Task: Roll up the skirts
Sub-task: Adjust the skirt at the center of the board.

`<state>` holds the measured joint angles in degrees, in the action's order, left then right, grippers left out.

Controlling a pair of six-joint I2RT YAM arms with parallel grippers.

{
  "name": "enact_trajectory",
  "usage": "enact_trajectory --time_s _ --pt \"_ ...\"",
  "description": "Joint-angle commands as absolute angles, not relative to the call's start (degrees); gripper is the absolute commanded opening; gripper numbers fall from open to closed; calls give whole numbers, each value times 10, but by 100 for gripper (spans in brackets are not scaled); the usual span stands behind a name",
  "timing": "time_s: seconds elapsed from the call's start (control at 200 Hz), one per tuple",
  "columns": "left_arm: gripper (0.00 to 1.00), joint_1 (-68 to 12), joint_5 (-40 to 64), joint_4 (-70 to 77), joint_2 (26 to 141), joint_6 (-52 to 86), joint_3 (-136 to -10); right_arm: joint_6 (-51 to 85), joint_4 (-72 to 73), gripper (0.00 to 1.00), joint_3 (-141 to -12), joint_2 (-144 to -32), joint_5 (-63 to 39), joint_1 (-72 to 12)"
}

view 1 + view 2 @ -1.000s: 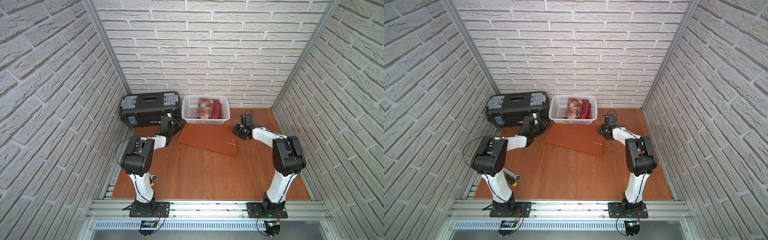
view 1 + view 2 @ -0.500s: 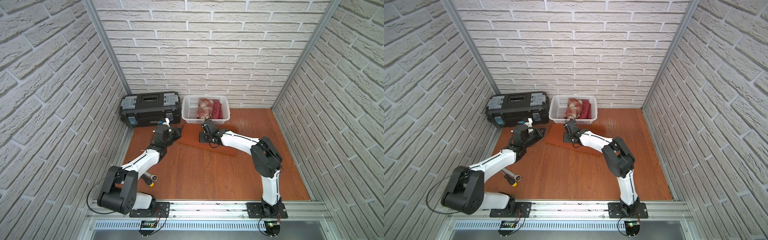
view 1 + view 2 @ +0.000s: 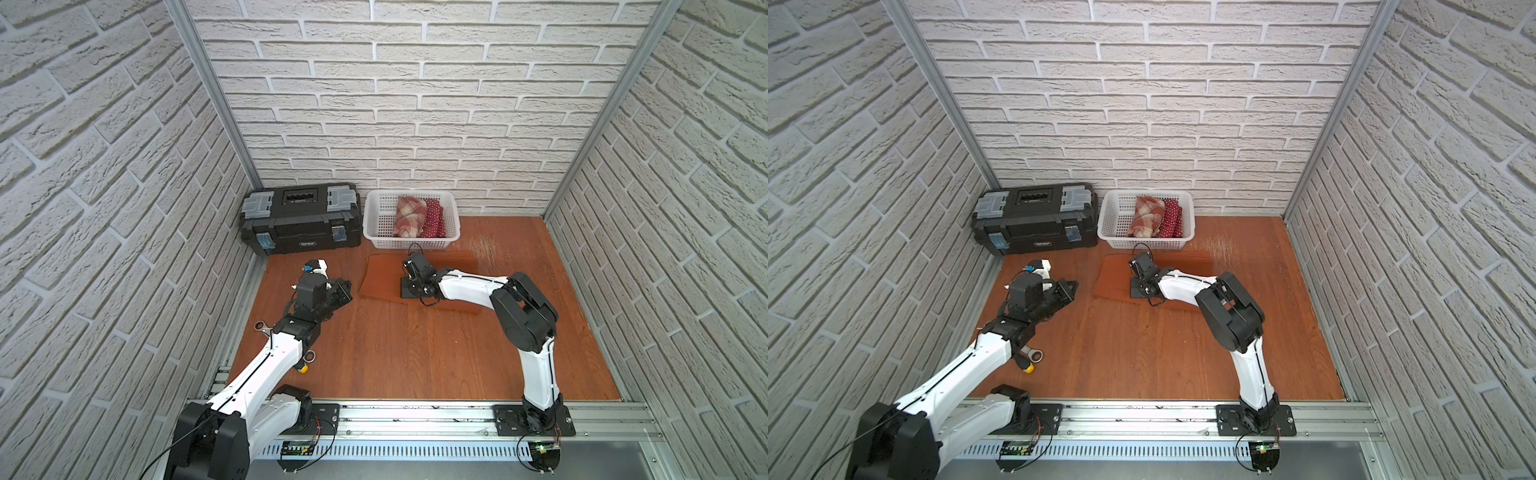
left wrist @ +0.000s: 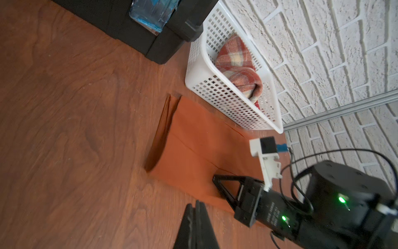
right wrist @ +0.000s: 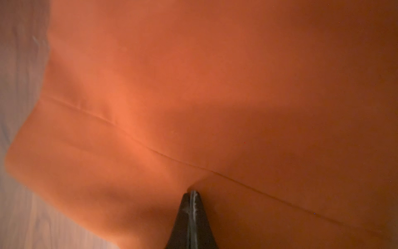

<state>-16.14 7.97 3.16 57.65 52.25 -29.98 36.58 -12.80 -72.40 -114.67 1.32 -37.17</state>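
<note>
Start of the last roll: orange skirt [image 3: 382,272] flat on the table [image 3: 415,353] before the basket [image 3: 372,226] holding plaid skirt [image 3: 409,214] and dotted skirt [image 3: 434,216]; right gripper [image 5: 192,194] closed, tip on cloth; left gripper [image 4: 197,215] closed, empty, beside the skirt; next, open and pinch an edge.

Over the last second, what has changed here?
The right gripper swept across the rust-orange skirt from its right end to its left half, shut tips resting on the cloth. The left gripper drew back from the skirt's far left corner, shut. Skirt still flat; basket and rolled skirts unchanged.
</note>
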Motion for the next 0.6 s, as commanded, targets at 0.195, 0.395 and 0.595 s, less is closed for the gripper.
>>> enact_trajectory --time_s 0.195,0.395,0.595 --pt "0 -237 65 72 635 513 -291 403 -265 2 -480 -913 31 -400" --pt "0 -327 63 97 685 532 -295 401 -404 2 -450 -781 95 -382" --pt "24 -397 56 56 695 509 -308 352 -410 30 -526 -741 201 -340"
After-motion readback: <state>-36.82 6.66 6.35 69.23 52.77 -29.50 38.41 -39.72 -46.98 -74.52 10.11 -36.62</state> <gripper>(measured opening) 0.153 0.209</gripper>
